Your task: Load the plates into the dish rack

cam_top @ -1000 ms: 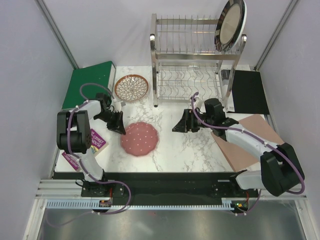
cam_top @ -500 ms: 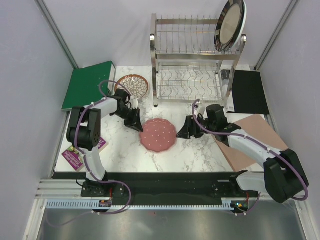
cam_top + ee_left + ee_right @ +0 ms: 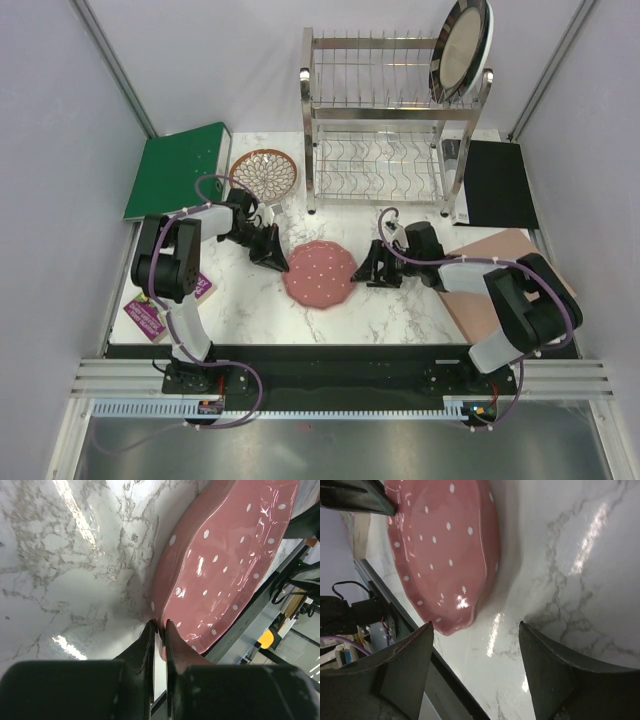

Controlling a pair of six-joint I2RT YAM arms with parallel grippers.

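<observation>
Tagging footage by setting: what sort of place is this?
Likely a robot test cell staged as a kitchen counter: plain walls box in a marble-look table holding a steel dish rack, with a left arm and right arm bolted at its edge.

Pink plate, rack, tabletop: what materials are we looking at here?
Pink plate: looks like glazed ceramic, glossy; sharp light highlights on its surface, though hard plastic can't be ruled out.
Rack: polished metal wire, likely steel; thin shiny silver rods.
Tabletop: white marble look with grey veins, glossy reflections; real stone or printed laminate, can't tell.
</observation>
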